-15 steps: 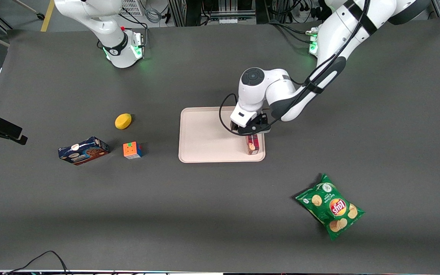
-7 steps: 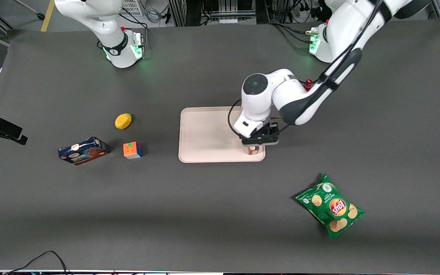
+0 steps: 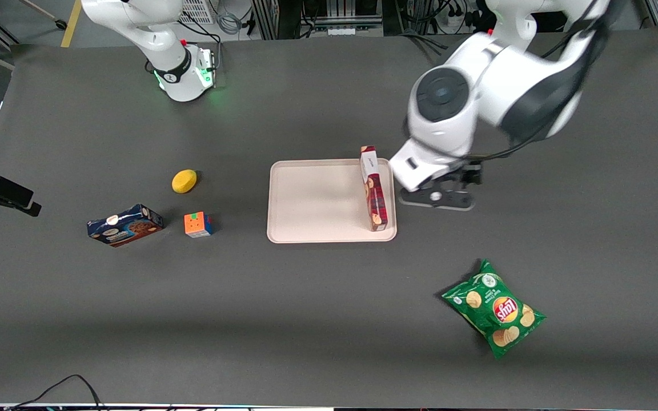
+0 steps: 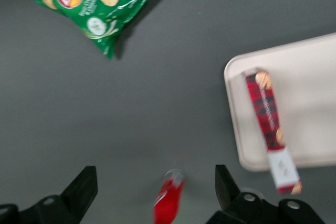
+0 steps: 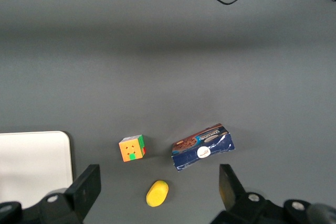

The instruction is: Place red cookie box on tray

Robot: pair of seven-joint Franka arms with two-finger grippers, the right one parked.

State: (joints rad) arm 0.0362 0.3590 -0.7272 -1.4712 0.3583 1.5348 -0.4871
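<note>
Dark grey table mat (image 3: pixel 317 319) is carrying the whole scene, with the tray (image 3: pixel 312 200) sitting near its middle. I am seeing the red cookie box (image 3: pixel 374 194) lying on the tray along the edge toward the working arm's end, standing on its long narrow side, white end pointing away from the front camera; in the left wrist view the red cookie box (image 4: pixel 270 124) is lying across the tray (image 4: pixel 310 77) rim, with its white end reaching past that rim over the mat. Half a second ago the gripper was down over the box on the tray; now the gripper (image 3: pixel 437 197) is hanging higher and off the tray, over bare mat just beside it toward the working arm's end, and the box is showing full length. Its jaws are standing wide apart and gripping nothing, both fingers (image 4: pixel 84 184) showing with bare mat and a red bottle (image 4: pixel 168 203) between them. The chips bag (image 3: pixel 493 308), Rubik's cube (image 3: pixel 198 224), blue cookie box (image 3: pixel 125 225) and lemon (image 3: pixel 184 181) are lying where they were
</note>
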